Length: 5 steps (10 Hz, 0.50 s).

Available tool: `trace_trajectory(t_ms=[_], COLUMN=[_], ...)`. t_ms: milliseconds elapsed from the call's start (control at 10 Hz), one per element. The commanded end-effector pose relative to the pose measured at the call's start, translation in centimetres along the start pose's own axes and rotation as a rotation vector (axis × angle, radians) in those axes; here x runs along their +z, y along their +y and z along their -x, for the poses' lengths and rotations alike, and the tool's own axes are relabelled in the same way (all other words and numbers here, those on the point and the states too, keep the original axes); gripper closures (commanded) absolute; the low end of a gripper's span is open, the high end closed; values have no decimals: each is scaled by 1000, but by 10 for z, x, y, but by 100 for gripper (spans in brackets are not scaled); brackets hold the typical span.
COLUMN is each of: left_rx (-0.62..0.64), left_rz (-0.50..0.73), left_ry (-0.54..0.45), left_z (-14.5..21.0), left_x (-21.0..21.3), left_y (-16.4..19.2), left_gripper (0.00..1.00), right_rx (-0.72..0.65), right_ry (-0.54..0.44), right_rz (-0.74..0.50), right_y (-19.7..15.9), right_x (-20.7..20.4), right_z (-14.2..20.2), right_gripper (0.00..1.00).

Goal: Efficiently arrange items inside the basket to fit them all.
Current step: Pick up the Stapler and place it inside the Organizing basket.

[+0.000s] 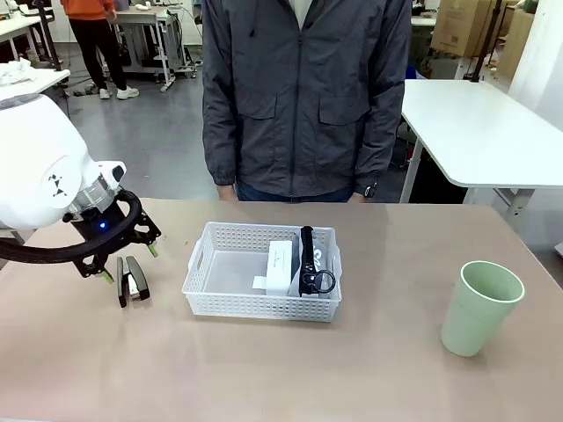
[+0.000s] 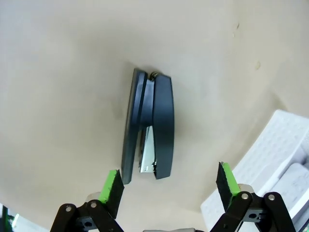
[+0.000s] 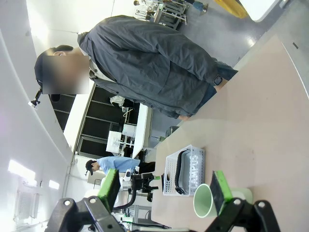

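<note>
Green cup (image 1: 479,308) stands beside basket (image 1: 211,294) holding white box (image 1: 280,268) and pouch (image 1: 306,255).

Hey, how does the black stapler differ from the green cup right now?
The stapler is black and low, lying on its side; the cup is pale green, tall and upright. The stapler sits left of the basket, the cup to its right. The left gripper hovers open over the stapler; the cup stands alone. Both rest on the table, outside the basket.
</note>
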State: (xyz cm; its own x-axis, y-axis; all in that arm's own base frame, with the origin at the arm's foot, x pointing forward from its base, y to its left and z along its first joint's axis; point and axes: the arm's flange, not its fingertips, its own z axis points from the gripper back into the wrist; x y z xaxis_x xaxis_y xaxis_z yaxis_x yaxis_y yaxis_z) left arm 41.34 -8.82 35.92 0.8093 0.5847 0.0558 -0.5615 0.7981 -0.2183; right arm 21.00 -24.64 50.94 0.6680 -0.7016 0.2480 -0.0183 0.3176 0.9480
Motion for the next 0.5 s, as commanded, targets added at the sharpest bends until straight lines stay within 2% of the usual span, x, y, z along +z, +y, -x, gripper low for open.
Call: trace_trajectory(t_ms=[0,400], left_rx=[-15,-56], left_rz=[-32,-98], left_ry=[-44,1], left_z=[10,-1], left_x=[-10,-30], left_y=[5,10], left_gripper=[0,0], right_rx=[25,25], right_ry=[-14,-14], right_rz=[-27,-27], right_y=[0,0], right_x=[-1,-1], right_z=[-2,-2], right_gripper=[0,0])
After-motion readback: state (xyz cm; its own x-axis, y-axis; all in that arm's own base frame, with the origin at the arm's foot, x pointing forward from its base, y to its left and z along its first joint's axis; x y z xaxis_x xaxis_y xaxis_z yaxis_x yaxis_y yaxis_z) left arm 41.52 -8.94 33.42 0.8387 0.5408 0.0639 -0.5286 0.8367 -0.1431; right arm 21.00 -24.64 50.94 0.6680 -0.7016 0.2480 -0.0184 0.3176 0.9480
